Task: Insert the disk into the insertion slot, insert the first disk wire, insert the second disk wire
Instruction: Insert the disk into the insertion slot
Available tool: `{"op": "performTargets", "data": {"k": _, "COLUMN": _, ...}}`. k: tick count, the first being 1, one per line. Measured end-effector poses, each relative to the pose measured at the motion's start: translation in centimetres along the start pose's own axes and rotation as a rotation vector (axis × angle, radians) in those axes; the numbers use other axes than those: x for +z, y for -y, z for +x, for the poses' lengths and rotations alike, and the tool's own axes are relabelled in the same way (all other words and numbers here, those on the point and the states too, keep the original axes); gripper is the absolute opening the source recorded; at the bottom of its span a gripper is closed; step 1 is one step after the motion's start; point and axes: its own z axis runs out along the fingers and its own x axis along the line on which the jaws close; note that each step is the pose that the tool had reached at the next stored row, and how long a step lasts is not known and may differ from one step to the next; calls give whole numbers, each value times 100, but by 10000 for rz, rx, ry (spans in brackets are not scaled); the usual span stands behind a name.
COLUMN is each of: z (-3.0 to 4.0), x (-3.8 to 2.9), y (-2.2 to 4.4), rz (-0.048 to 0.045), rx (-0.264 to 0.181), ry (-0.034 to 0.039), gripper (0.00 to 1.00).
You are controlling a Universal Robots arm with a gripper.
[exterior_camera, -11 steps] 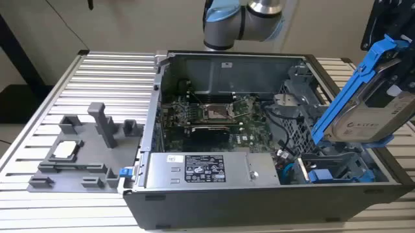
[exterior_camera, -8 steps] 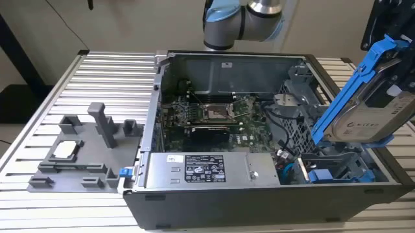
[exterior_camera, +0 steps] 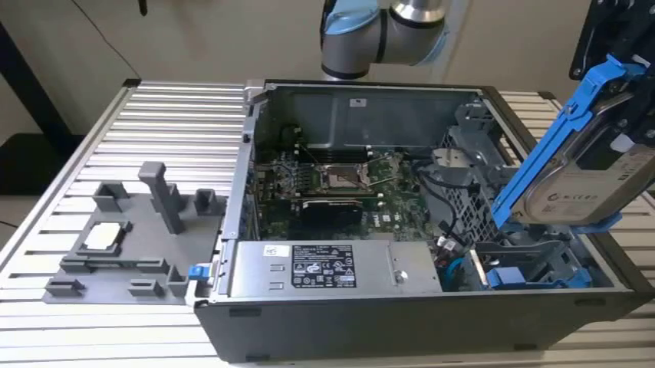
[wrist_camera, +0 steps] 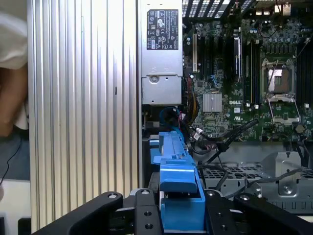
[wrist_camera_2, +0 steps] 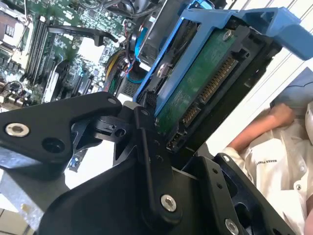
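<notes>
Over the ribbed metal table (exterior_camera: 153, 115) and open computer case (exterior_camera: 307, 326), holds the disk (exterior_camera: 599, 180) tilted above the insertion slot (exterior_camera: 519, 259), with gripper (wrist_camera: 181, 215) fingers clamped on its blue frame (exterior_camera: 545, 146) edges; probably dense, rigid, shock-sensitive.

There, the silver-grey disk in its bright blue plastic carrier (exterior_camera: 584, 176) runs off the exterior view's right edge, and it's clear of the grey sheet-metal insertion slot (exterior_camera: 517, 254) below. Black pincer (wrist_camera: 178, 215) is cropped in the first wrist view. A person's white sleeve (wrist_camera_2: 279, 161) is cut off in the second wrist view.
</notes>
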Motion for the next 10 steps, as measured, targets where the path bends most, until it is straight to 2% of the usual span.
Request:
{"op": "performTargets", "data": {"k": 7, "z": 0, "x": 35, "y": 2, "rz": 152, "rx": 0, "ry": 6, "gripper": 33}}
{"op": "performTargets", "data": {"k": 10, "z": -1, "x": 64, "y": 3, "rz": 187, "rx": -1, "ry": 25, "gripper": 33}}
